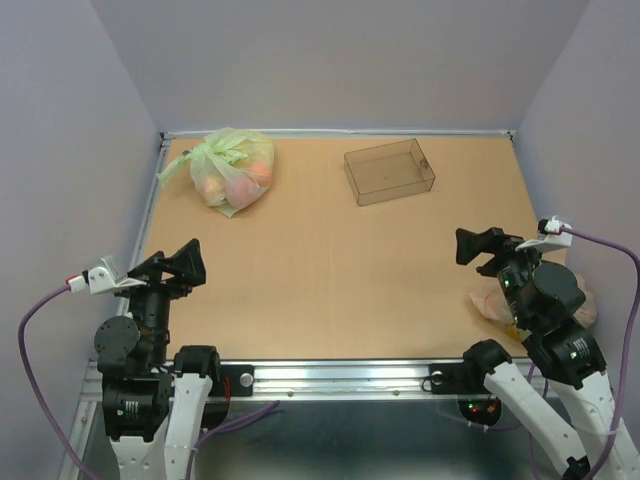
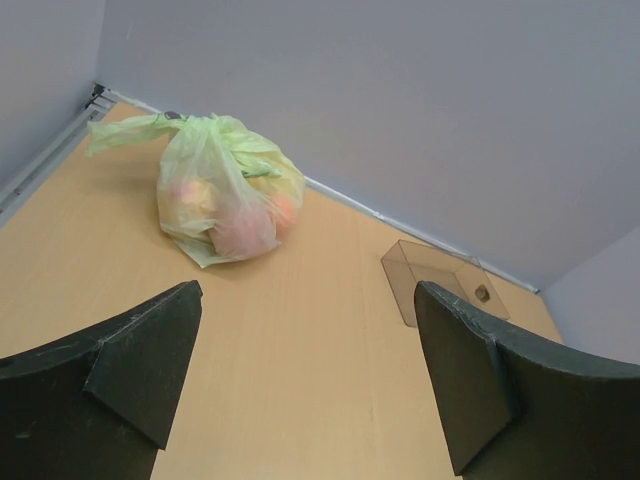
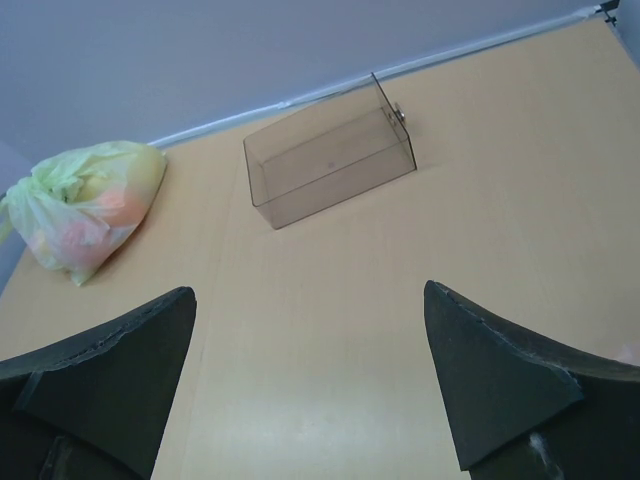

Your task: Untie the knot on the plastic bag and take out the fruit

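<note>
Mostly hidden under the right arm [image 1: 545,295], the pale peach plastic bag [image 1: 487,302] lies by the bench's [image 1: 330,270] near right corner, behind the right claw [image 1: 483,247], whose jaws are apart. The left claw [image 1: 175,265], also apart, is well away; the knot is unseen.

The desk [image 1: 330,270] carries two bags, one light-green bag [image 1: 233,170] and one half-hidden pale peach plastic bag [image 1: 488,301], plus one clear box [image 1: 389,171], with two claws above it: left claw [image 1: 175,262] and right claw [image 1: 483,245].
</note>
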You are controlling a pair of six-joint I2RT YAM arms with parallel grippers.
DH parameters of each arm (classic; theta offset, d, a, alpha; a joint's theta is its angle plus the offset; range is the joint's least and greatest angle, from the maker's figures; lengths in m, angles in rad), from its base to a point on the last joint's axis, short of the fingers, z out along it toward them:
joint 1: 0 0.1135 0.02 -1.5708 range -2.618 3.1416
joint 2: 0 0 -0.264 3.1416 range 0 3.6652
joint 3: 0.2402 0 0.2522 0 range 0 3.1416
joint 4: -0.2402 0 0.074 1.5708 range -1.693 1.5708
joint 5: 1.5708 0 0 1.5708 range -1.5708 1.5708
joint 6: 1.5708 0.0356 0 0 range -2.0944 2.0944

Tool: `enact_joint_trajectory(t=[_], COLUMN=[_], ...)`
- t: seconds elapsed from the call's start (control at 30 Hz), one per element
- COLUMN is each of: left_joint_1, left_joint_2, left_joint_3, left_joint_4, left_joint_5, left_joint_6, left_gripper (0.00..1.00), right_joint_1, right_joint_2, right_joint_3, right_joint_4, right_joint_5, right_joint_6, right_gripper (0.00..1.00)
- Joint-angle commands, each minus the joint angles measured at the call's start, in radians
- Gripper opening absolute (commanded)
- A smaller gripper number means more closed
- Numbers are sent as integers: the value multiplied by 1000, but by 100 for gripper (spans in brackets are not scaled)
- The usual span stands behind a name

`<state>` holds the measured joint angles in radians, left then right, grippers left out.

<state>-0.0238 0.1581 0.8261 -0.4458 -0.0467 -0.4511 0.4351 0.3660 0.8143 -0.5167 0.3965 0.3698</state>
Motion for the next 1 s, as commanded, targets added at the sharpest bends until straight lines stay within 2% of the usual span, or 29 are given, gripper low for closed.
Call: enact_joint_trajectory(t=[0.0, 0.23, 0.57, 0.63, 0.77, 0.9, 0.97], left_joint_1=[7, 7, 2, -2, -8, -21, -24], left_joint_2=[0, 30, 60, 63, 67, 87, 96], left_joint_3=[-16, -35, 34, 44, 68, 120, 140], left_joint_4=[41, 27, -36, -56, -108, -177, -218], left_joint_5=[36, 120, 206, 215, 229, 249, 272], left_joint_6=[3, -15, 58, 61, 57, 46, 42], left_gripper=[99, 99, 99, 99, 99, 99, 99], right_joint_1=[5, 4, 5, 4, -12, -90, -136], right_joint_2=[24, 161, 500, 628, 842, 997, 1018], right_joint_3=[20, 48, 178, 236, 348, 369, 341], right_joint_4=[20, 18, -83, -231, -515, -797, -836], right_joint_5=[15, 19, 270, 408, 568, 657, 641], right_joint_6=[21, 61, 210, 343, 565, 855, 931], right_gripper=[100, 100, 100, 100, 100, 100, 100])
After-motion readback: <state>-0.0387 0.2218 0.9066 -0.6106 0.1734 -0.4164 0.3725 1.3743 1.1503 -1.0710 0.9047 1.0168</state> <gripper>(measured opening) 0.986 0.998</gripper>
